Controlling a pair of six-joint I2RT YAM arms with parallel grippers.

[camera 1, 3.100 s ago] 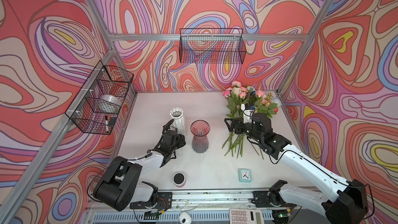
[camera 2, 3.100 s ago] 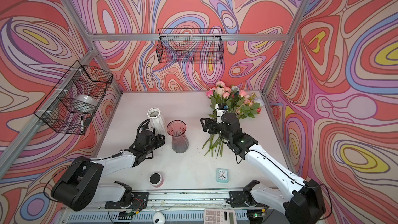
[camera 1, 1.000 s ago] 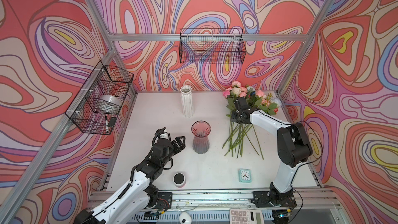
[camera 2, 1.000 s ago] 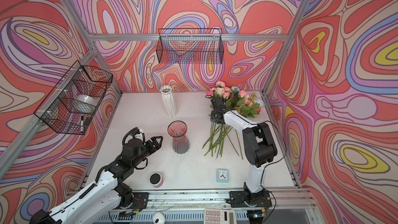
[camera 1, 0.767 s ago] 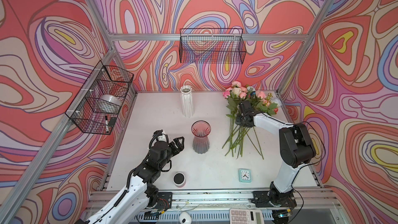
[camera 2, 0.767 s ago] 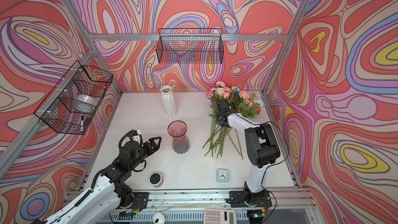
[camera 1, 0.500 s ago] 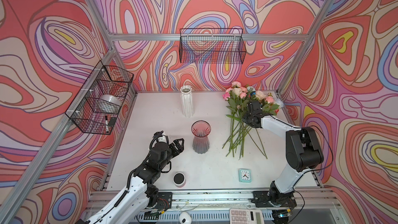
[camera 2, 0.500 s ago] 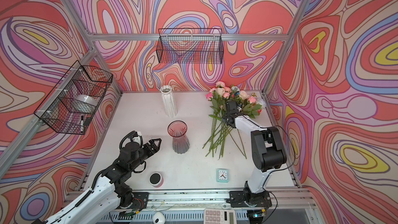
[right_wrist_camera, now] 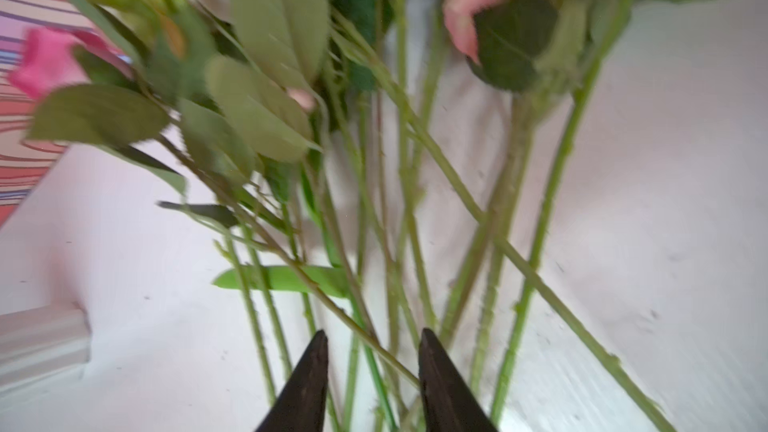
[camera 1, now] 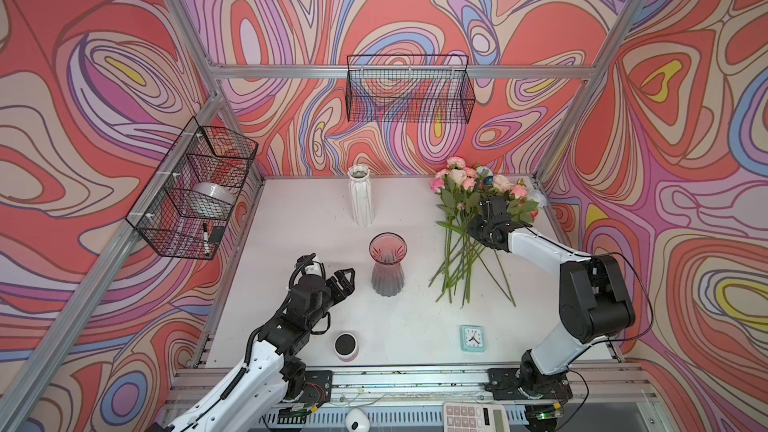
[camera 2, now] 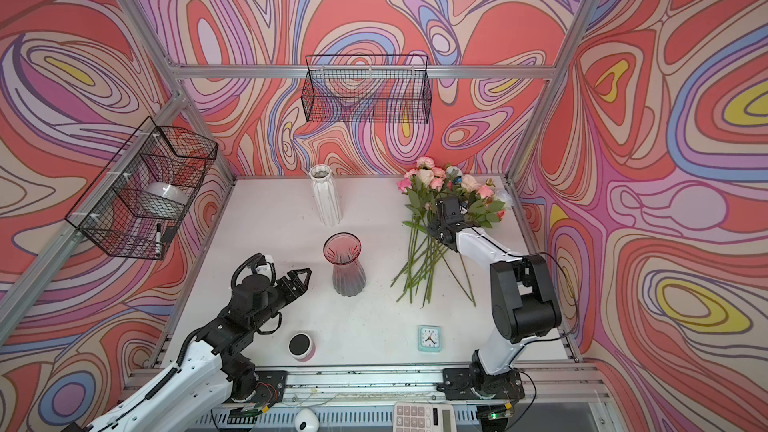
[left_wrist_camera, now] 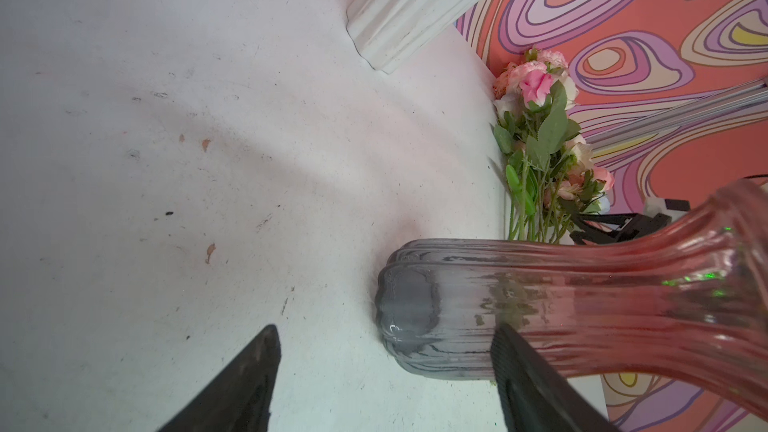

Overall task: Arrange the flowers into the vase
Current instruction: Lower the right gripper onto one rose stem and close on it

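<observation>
The flowers [camera 1: 456,184] lie on the table [camera 1: 299,218], 2 o'clock from the pink vase [camera 1: 387,268]. The right tool [right_wrist_camera: 372,338], narrow but not shut, is over their stems, likely to pinch one. The left tool [camera 1: 345,277], wide, sits at the vase's 9 o'clock, maybe to steady it.

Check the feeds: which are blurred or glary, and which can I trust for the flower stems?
Right wrist view: motion blur smears the flowers, worst at leaves and heads; stems by the right claw are soft but traceable. Left wrist view: sharp, with small glints on the glass vase and faint shadows on the table. Both top views: crisp, evenly lit, no glare.
</observation>
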